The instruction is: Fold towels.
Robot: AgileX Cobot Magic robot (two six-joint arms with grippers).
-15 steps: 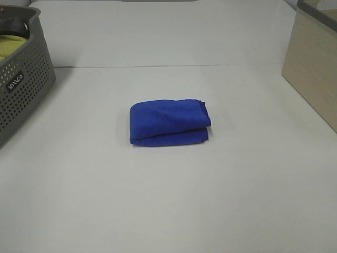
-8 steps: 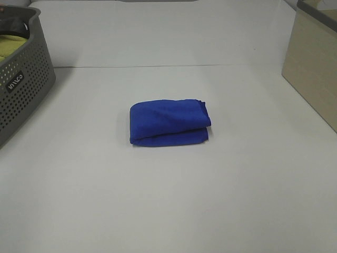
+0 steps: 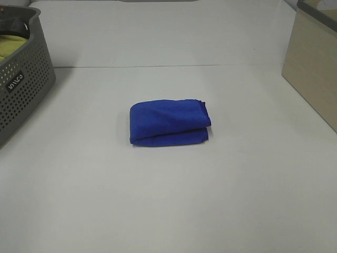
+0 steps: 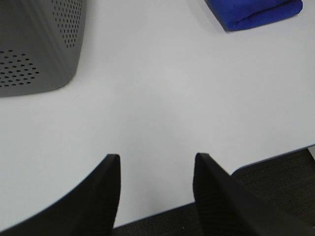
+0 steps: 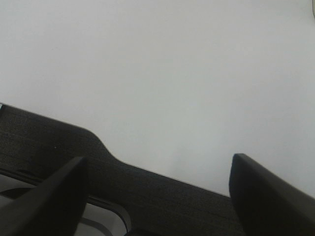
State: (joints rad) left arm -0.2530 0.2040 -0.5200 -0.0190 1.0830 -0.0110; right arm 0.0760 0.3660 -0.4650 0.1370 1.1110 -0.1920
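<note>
A royal-blue towel (image 3: pixel 169 122) lies folded into a small thick rectangle in the middle of the white table (image 3: pixel 168 200). One corner of the same towel (image 4: pixel 256 14) shows in the left wrist view. Neither arm appears in the exterior high view. My left gripper (image 4: pixel 156 164) hangs over the table's near edge, well away from the towel, open with nothing between its black fingers. My right gripper (image 5: pixel 157 164) also hovers over the near edge, jaws spread wide and empty.
A grey perforated basket (image 3: pixel 21 79) stands at the far left with a yellow-green cloth (image 3: pixel 10 47) inside; its wall (image 4: pixel 39 44) shows in the left wrist view. A beige box (image 3: pixel 313 58) stands at the far right. Dark floor (image 5: pixel 49 142) lies beyond the table edge.
</note>
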